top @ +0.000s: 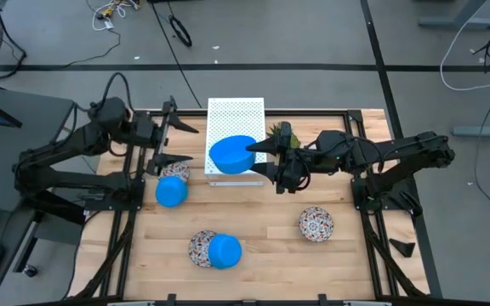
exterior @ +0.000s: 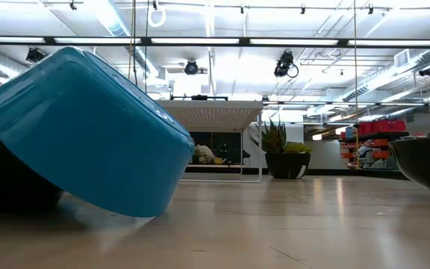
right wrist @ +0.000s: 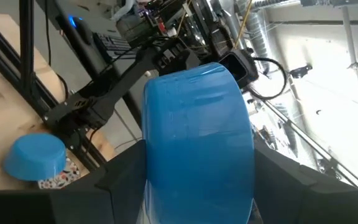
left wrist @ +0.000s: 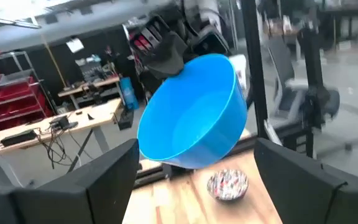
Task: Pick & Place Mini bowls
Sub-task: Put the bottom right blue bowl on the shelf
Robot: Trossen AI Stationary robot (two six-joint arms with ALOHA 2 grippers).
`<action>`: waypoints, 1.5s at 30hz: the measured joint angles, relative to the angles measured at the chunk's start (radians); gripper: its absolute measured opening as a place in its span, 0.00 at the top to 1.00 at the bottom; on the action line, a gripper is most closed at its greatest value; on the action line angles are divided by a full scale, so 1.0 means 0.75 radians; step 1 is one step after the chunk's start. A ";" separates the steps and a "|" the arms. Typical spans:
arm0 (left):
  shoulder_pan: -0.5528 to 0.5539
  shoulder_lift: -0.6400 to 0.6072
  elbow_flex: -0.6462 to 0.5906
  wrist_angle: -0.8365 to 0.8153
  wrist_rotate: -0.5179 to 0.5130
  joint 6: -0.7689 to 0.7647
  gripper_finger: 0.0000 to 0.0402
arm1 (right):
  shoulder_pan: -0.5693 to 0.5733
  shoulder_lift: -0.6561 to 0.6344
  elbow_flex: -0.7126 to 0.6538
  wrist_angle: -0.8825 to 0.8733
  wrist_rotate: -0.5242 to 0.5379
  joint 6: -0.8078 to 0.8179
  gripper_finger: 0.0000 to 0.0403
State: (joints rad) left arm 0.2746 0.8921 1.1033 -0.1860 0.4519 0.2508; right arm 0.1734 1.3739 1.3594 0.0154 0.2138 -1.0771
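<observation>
My right gripper (top: 260, 158) holds a plain blue mini bowl (top: 231, 155) above the white perforated box (top: 235, 115). My left gripper (top: 170, 144) is open to the left of the box, facing the bowl's open mouth (left wrist: 188, 121). Another blue bowl (top: 171, 193) sits against a floral bowl (top: 175, 172) below the left gripper. Near the table's near edge a blue bowl (top: 225, 252) leans tilted on a floral bowl (top: 201, 247). A third floral bowl (top: 316, 224) stands alone on the right. My right gripper holds the blue bowl by its wall (right wrist: 197, 143) on the side toward the right arm, between the two fingers, coming level from the table's right. Whether one finger is inside the bowl I cannot tell. The bowl is lifted clear over the box, tipped with its mouth facing the left arm.
A small green potted plant (top: 277, 132) stands just beyond the right gripper, beside the box. Dark frame rails (top: 373, 183) run along the table's left, right and far sides. Bare wood (top: 270, 246) lies between the near pair of bowls and the lone floral bowl.
</observation>
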 joint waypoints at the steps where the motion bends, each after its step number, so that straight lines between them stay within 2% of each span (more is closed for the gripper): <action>1: -0.005 0.020 0.034 -0.048 0.002 0.029 0.19 | 0.000 0.000 0.000 0.000 0.000 0.001 0.38; 6: -0.050 0.117 0.173 -0.244 -0.058 0.176 0.19 | -0.001 -0.001 0.000 0.003 0.004 0.066 0.38; 13: -0.157 0.206 0.285 -0.289 -0.136 0.345 0.19 | -0.003 -0.001 0.000 0.005 0.005 0.112 0.38; 19: -0.224 0.265 0.334 -0.288 -0.138 0.357 0.20 | -0.003 -0.001 0.000 0.006 0.003 0.134 0.38; 24: -0.256 0.301 0.336 -0.290 -0.136 0.355 0.21 | -0.003 -0.001 0.000 0.008 -0.072 0.166 0.38; 28: -0.279 0.309 0.336 -0.313 -0.133 0.359 0.30 | -0.003 -0.001 0.000 0.008 -0.111 0.205 0.38; 45: -0.398 0.320 0.336 -0.314 -0.109 0.289 0.84 | -0.002 -0.001 -0.001 -0.026 -0.244 0.274 0.38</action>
State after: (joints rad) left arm -0.0236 1.1324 1.3556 -0.4217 0.3698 0.4679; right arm 0.1719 1.3731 1.3590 -0.0044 0.0307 -0.8715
